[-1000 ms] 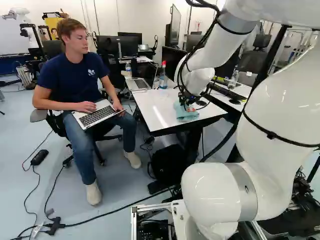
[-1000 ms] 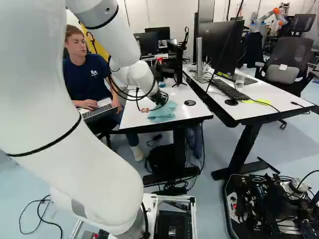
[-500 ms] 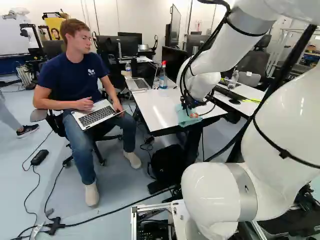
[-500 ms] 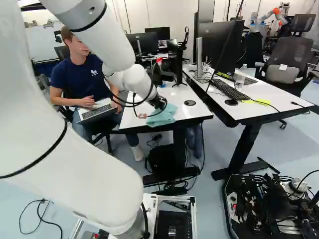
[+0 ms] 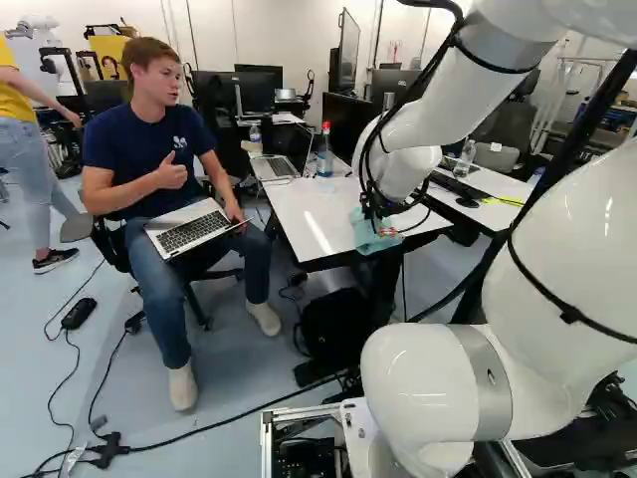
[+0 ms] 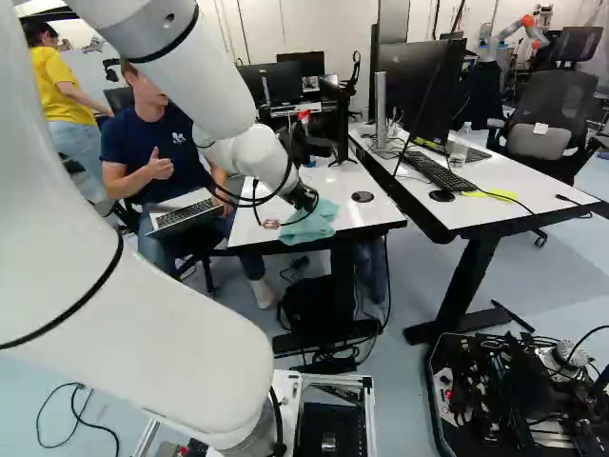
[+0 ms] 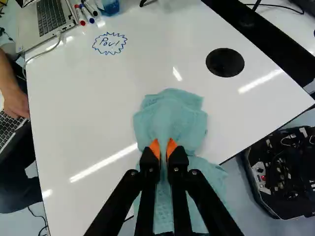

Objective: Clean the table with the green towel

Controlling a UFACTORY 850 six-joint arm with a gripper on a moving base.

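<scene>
Green towel (image 7: 172, 115) is pinched in my gripper (image 7: 163, 148), lying over an edge of the surface (image 7: 83, 108). I judge this the wiping step; next I should press and sweep toward the blue scrawl (image 7: 109, 44).

One green towel (image 7: 172, 115) and one gripper (image 6: 305, 197) with two fingers (image 7: 155, 147), near the middle of the right base view; two white tables (image 6: 379, 211), centre and right there; two laptops, one (image 5: 274, 167) upper centre of the left base view, one (image 5: 187, 234) left of centre; one spray bottle (image 5: 325, 154) upper centre; one keyboard (image 6: 442, 172) upper right of the right base view; at least three markers (image 7: 87, 14) beside a laptop.
</scene>
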